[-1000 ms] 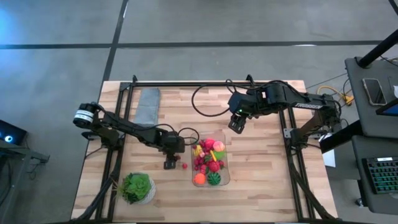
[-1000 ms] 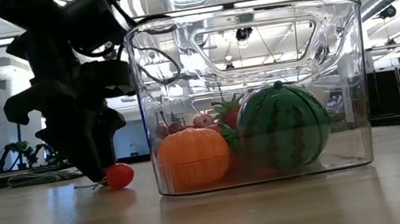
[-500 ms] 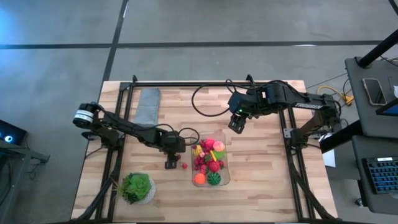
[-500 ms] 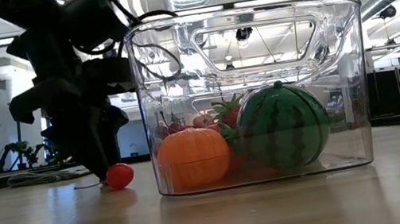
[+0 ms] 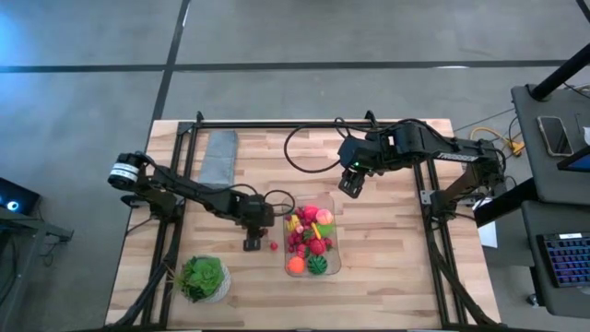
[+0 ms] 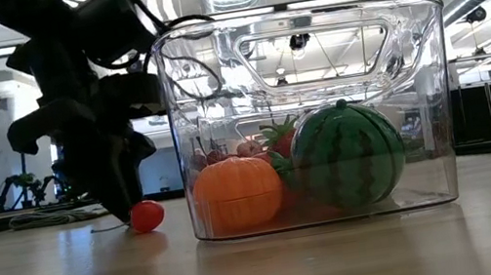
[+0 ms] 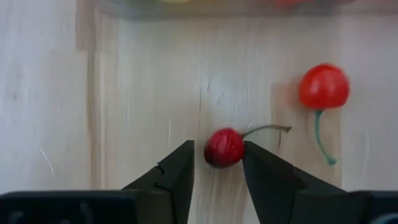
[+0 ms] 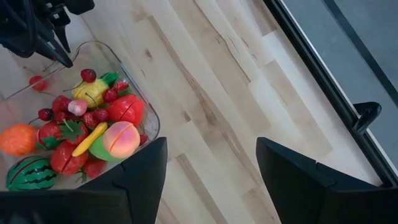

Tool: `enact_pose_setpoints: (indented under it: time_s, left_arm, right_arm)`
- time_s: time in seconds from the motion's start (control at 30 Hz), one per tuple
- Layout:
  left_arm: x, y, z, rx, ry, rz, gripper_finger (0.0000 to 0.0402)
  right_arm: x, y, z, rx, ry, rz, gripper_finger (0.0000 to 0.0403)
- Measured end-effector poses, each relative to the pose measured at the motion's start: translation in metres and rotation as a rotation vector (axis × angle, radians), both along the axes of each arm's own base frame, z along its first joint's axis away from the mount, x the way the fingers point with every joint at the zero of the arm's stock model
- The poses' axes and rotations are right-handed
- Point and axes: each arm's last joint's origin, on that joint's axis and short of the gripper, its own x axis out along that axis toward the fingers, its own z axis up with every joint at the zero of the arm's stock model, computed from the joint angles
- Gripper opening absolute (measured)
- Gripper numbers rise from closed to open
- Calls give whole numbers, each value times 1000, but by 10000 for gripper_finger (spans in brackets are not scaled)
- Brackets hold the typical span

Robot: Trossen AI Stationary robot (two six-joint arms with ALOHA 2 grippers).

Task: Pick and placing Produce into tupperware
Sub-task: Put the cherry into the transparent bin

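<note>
Cherry (image 7: 224,147) stem toward second cherry (image 7: 323,87)

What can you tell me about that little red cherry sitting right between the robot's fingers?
The cherry is a small, glossy red ball, plastic-looking, with a thin greenish stem pointing sideways. It lies on the wooden table between the left hand and its dark fingers, which flank it closely. A second cherry lies nearby, apart.

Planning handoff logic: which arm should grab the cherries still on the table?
Left. The left gripper is down at the table with its fingers either side of one cherry; the second cherry lies beside it. The right gripper hangs beyond the tupperware.
</note>
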Motion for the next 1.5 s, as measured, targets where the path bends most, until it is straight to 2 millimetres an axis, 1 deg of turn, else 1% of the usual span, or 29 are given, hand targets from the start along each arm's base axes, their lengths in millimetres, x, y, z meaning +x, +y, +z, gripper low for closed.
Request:
enact_pose_setpoints:
  time_s: [0.57,0.87,1.07,1.13,1.2,1.33,1.5]
  left_arm:
    - [-2,0,-3,-3,3,8,116]
    - [0,0,-2,-8,-28,8,73]
    - [0,0,-2,-8,-24,8,68]
    - [1,0,3,-9,-34,8,68]
    - [3,0,14,-12,-59,9,68]
    - [6,0,42,2,-132,13,68]
    - [10,0,79,44,-276,-70,68]
  right_arm:
    - [0,0,0,0,-1,0,239]
    - [0,0,0,0,-1,0,238]
    - [0,0,0,0,0,0,238]
    - [0,0,0,0,0,-1,236]
    - [0,0,0,2,-2,-5,236]
    - [-1,-1,1,-15,-10,-34,237]
    - [-11,-4,10,-84,-50,-92,236]
